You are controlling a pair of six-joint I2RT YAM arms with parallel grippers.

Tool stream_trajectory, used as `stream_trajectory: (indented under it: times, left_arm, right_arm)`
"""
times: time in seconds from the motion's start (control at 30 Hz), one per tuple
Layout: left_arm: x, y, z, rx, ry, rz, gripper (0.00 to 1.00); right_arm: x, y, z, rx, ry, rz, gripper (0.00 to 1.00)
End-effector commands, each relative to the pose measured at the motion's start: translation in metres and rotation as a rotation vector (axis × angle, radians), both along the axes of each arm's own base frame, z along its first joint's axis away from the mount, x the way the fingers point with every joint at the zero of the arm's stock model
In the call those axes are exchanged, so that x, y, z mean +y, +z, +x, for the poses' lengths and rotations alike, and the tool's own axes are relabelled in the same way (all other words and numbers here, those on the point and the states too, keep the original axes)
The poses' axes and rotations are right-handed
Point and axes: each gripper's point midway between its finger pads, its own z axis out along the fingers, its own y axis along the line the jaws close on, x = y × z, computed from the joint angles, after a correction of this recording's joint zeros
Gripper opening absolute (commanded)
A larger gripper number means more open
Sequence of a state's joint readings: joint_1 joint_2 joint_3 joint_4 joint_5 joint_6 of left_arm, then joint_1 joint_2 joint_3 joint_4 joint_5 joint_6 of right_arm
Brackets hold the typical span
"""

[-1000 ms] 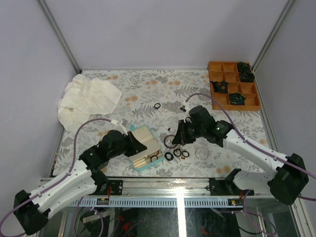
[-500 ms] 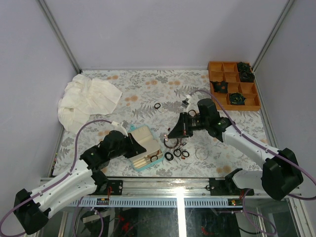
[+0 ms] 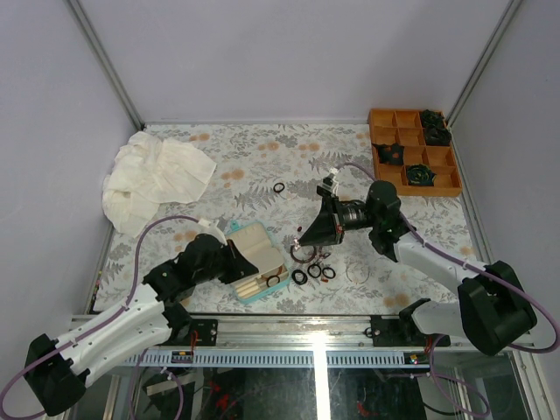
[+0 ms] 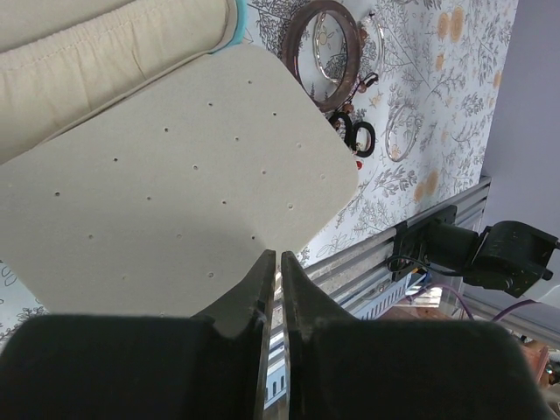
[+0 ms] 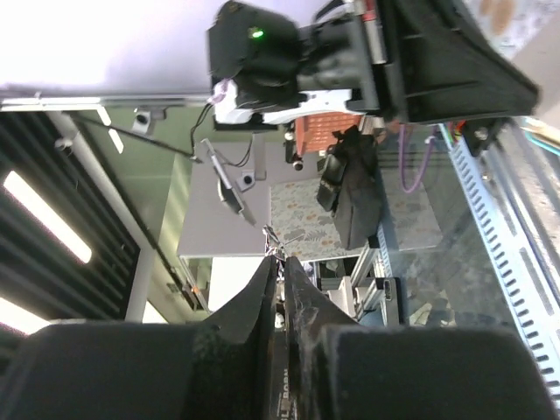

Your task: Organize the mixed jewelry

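Top external shows my left gripper (image 3: 230, 256) pinched shut at the near edge of the teal case's inner flap, black rings (image 3: 314, 272) lying on the table (image 3: 219, 166) just right of it, my right gripper (image 3: 304, 239) closed above the bangle (image 3: 303, 254) beyond; if the flap slips, I risk scattering them.

- From above you get even, soft light, with only faint shadows on the floral table (image 3: 254, 166).
- Your right wrist view blows out white up-left of its dark, blurred fingers (image 5: 259, 302).
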State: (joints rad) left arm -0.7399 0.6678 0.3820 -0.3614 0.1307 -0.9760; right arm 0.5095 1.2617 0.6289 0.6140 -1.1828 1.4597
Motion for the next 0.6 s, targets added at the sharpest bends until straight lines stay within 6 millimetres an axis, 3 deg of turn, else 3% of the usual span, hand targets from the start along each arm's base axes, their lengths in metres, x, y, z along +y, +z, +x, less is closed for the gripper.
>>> stream_trajectory:
  times: [0.0,0.2,0.57]
  left_arm:
    - [-0.002,-0.001,-0.002,0.002,-0.009,-0.014,0.04]
    - [-0.002,-0.01,-0.003,0.007,-0.01,-0.01,0.04]
    - [0.001,-0.042,-0.002,0.042,0.022,0.021,0.02]
  right_arm:
    - [-0.014,0.057,-0.027,-0.064,0.113,0.154,0.04]
    - [-0.016,0.061,-0.029,-0.051,0.109,0.16,0.04]
    - [0.0,0.011,0.0,0.037,0.034,0.042,0.03]
